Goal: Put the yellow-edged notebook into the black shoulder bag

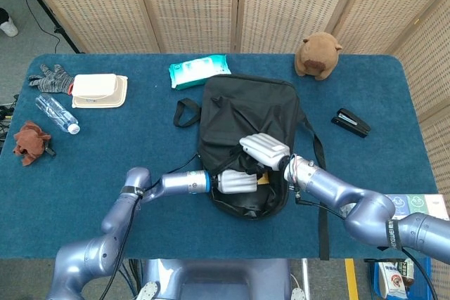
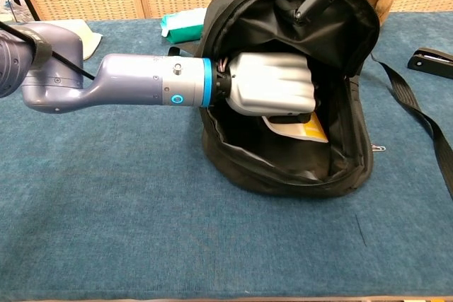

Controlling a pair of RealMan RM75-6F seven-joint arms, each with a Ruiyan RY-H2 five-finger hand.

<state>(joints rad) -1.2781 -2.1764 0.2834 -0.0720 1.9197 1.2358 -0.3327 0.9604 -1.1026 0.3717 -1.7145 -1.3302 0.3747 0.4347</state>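
The black shoulder bag [image 1: 249, 114] lies in the middle of the blue table with its mouth [image 2: 333, 139] gaping toward me. My left hand [image 2: 272, 84] is inside the mouth, gripping the yellow-edged notebook [image 2: 304, 129], of which only a white and yellow corner shows below the hand. In the head view the left hand [image 1: 235, 181] sits in the opening with a yellow sliver of the notebook [image 1: 263, 179] beside it. My right hand [image 1: 264, 150] holds the bag's upper rim lifted, and only its fingers [image 2: 311, 1] on the rim show in the chest view.
A brown plush toy [image 1: 318, 55] and a wet-wipes pack [image 1: 199, 70] lie behind the bag. A black stapler [image 1: 351, 122] is to the right, near the bag's strap [image 1: 320, 194]. At the far left are a food box [image 1: 96, 89], a glove, a bottle [image 1: 58, 114] and a brown cloth.
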